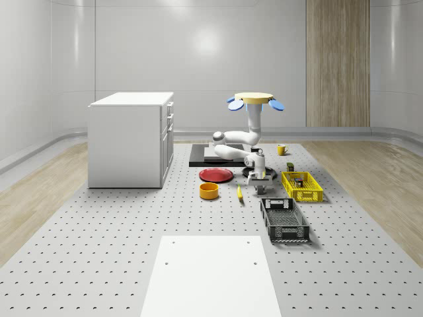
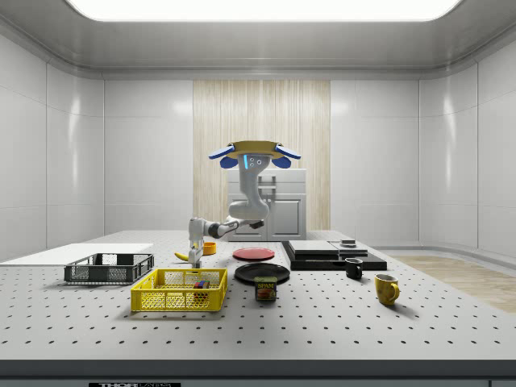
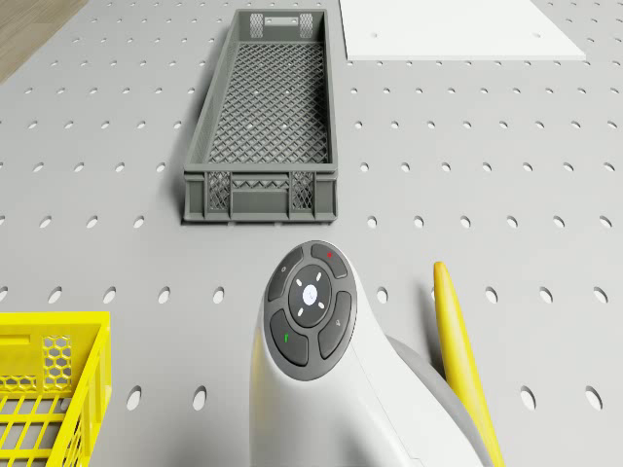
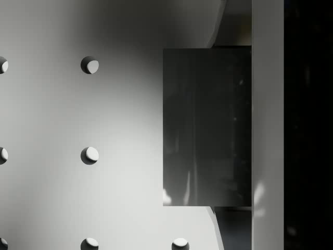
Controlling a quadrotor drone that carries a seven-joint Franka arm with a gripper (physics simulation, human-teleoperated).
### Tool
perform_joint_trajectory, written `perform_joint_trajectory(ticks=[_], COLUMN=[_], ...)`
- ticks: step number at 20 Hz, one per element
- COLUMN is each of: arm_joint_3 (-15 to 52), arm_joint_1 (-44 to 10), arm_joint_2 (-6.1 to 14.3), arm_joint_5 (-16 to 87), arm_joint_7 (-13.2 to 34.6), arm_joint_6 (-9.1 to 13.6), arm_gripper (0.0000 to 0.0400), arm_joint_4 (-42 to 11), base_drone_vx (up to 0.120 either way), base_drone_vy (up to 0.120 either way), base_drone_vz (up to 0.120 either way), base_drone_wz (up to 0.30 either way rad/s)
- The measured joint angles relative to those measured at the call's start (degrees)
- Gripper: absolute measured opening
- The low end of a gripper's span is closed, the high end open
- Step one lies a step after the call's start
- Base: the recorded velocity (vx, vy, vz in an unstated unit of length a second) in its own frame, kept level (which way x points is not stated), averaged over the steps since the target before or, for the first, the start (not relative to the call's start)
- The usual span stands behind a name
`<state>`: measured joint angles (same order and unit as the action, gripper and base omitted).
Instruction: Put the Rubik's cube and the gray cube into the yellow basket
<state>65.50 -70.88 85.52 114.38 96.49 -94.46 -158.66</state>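
The drone (image 1: 254, 99) hovers over the black slab and plates, and its arm reaches down toward the table. My gripper (image 1: 259, 187) hangs low, just above the table between the black plate (image 2: 262, 272) and the yellow basket (image 1: 302, 186). It is also seen from the side (image 2: 195, 260), behind the yellow basket (image 2: 179, 290). In the wrist view the gray cube (image 4: 207, 127) shows a dark square face over the perforated table, right against a pale strip of the hand. The Rubik's cube (image 2: 200, 284) lies inside the yellow basket.
A gray basket (image 3: 263, 117) stands beyond the arm's wrist, and a banana (image 3: 462, 360) lies beside it. A red plate (image 1: 217, 174) and an orange bowl (image 1: 209, 191) sit toward the white cabinet (image 1: 129, 139). A can (image 2: 265, 289), a black mug (image 2: 353, 268) and a yellow mug (image 2: 387, 289) are nearby.
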Motion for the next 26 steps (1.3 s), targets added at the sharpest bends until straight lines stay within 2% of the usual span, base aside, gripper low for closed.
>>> perform_joint_trajectory(ticks=[8,16,21,26], arm_joint_3=[2.13,6.37,7.21,7.51], arm_joint_1=[0.54,1.18,1.22,1.19], arm_joint_2=[-0.12,0.01,0.17,0.35], arm_joint_5=[-1.92,-5.91,-6.75,-7.09], arm_joint_7=[-0.03,0.11,0.18,0.24], arm_joint_6=[1.16,2.86,3.03,2.96], arm_gripper=[0.0251,0.025,0.025,0.025], arm_joint_4=[-0.88,-2.26,-2.47,-2.53], base_drone_vx=[0.0,0.0,0.104,0.032], base_drone_vy=[0.0,0.0,0.0,0.112], base_drone_vz=[0.005,0.12,0.104,0.0], base_drone_wz=[0.0,0.0,0.0,0.0])
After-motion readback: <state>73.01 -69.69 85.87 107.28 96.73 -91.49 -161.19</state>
